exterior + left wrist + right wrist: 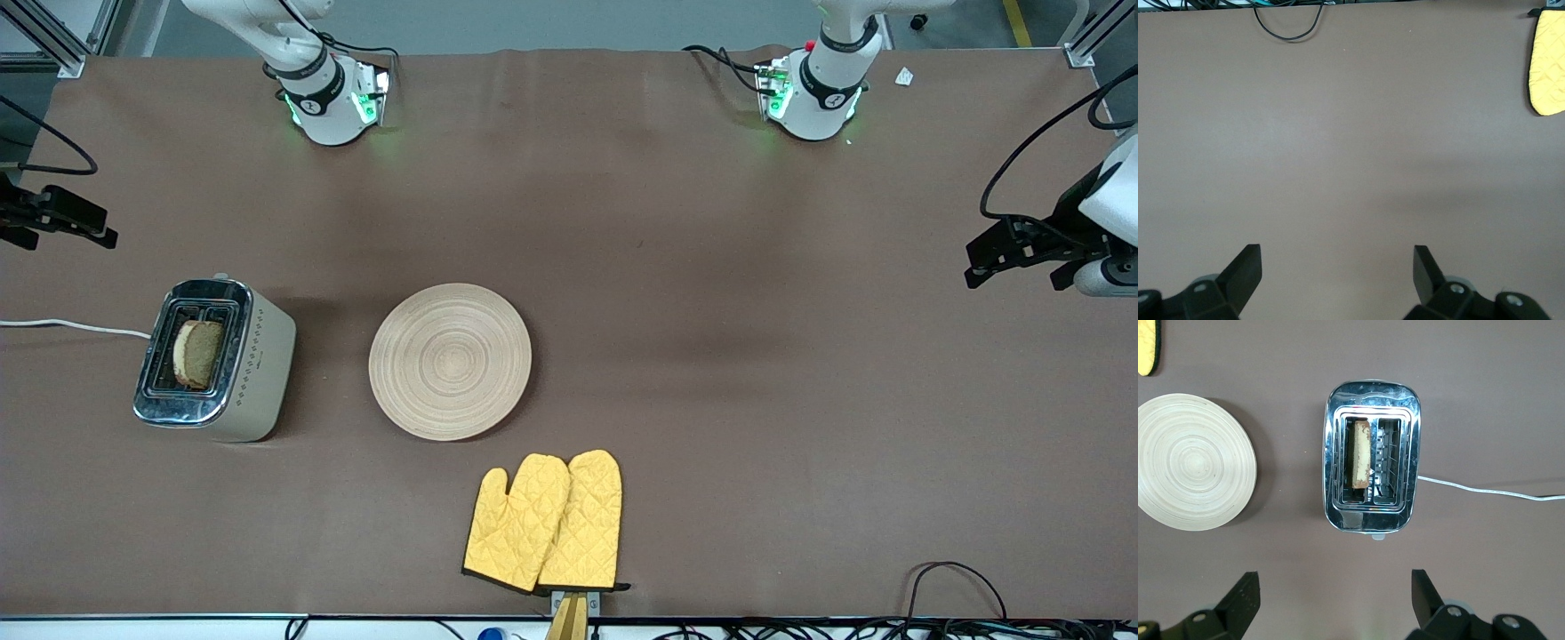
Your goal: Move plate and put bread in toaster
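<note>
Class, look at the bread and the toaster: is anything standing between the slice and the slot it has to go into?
Nothing visible does. The bread already stands in one slot of the toaster; the other slot shows empty. The plate lies bare beside the toaster. Right hand hangs open above the toaster; left hand hangs open over bare table.

Bare brown table cloth point(756, 356) spreads wide toward the left arm's end; toward the right arm's end stand the cream, chrome-topped toaster point(218, 360) and round pale wooden plate point(450, 361), a clear lane between them; yellow quilted oven mitts point(544, 523) lie nearer the camera.
</note>
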Controlling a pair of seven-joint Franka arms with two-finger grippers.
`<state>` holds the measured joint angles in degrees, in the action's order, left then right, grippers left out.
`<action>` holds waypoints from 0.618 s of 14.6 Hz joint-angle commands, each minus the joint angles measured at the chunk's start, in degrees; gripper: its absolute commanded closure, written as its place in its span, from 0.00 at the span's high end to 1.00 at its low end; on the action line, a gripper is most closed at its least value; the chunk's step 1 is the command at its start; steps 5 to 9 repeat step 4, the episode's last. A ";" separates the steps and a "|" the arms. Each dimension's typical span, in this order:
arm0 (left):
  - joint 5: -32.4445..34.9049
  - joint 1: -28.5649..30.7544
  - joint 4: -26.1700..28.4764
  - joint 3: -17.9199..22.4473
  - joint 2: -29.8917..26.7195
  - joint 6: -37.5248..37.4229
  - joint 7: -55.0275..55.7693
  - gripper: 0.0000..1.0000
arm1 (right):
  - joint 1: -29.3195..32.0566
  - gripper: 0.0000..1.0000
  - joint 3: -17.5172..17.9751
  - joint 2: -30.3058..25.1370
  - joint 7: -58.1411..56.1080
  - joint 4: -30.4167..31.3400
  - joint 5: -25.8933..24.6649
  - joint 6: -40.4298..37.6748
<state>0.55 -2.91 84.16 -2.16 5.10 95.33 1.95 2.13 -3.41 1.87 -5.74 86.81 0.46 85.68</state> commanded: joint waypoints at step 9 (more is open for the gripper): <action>0.24 0.01 0.39 -0.12 -0.53 0.56 0.16 1.00 | 1.82 1.00 0.78 -0.90 -2.26 1.43 1.39 0.81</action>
